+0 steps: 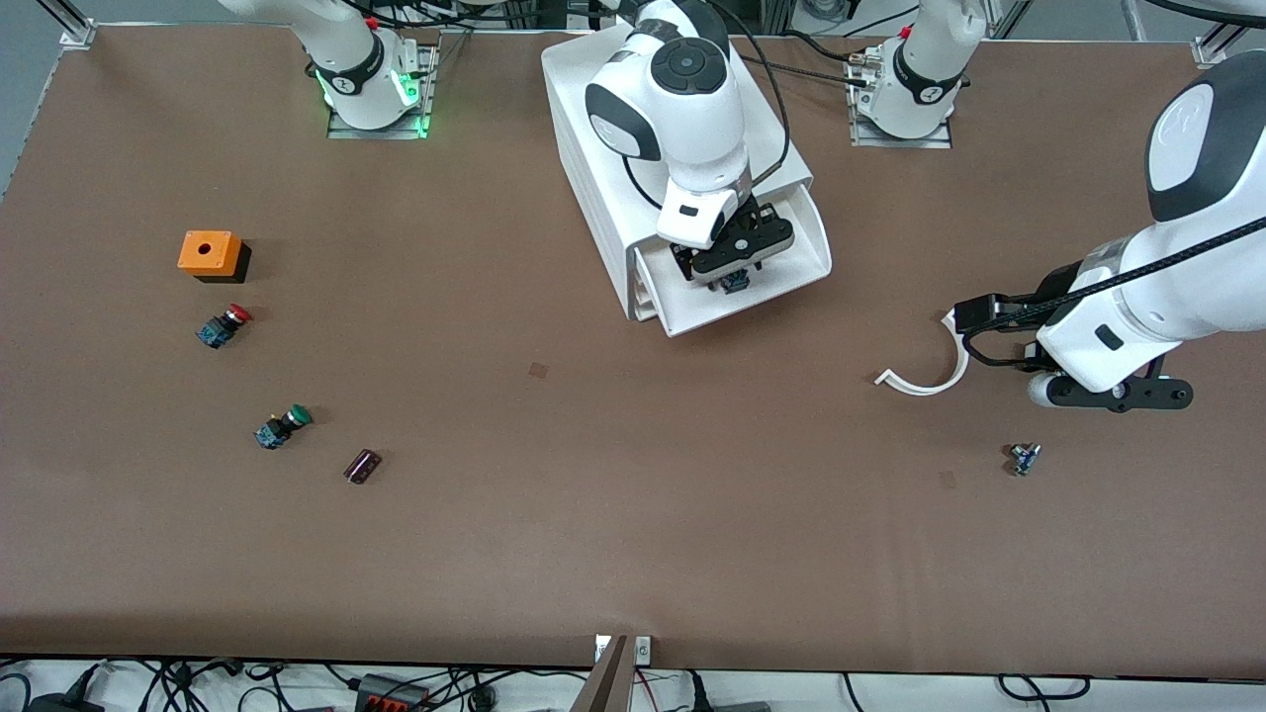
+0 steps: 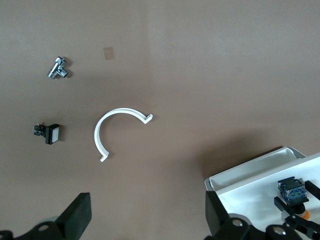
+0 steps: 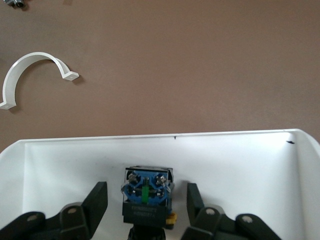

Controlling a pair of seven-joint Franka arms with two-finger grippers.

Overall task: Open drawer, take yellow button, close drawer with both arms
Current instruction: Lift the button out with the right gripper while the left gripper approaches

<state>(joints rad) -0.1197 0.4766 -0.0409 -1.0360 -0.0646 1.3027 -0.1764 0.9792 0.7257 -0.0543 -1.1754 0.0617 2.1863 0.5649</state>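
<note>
An orange box [image 1: 210,254] is sitting toward the right arm's end of the desk [image 1: 633,514]. Nearer the front camera than it, a red-capped switch [image 1: 224,325], a green-capped switch [image 1: 282,426] and a small dark block [image 1: 362,466] are lying apart from one another.

At the middle of the desk's edge by the robots' bases, the white cabinet [image 1: 603,158] is standing with its top drawer [image 1: 806,259] pulled open. The right gripper [image 1: 733,270] is reaching down into that drawer, its jaws standing apart on either side of the button [image 3: 146,195] without touching it. The button is lying in the drawer, its blue-and-black body facing the right wrist camera; only a sliver of yellow is showing at its edge, so the cap colour is hard to confirm.

Toward the left arm's end, a white curved clip [image 1: 928,374] is lying on the desk. The left gripper [image 2: 145,220] is hanging over the desk just beside the clip, jaws wide open and empty, waiting. A small metal part [image 1: 1024,459] is resting nearer the front camera.
</note>
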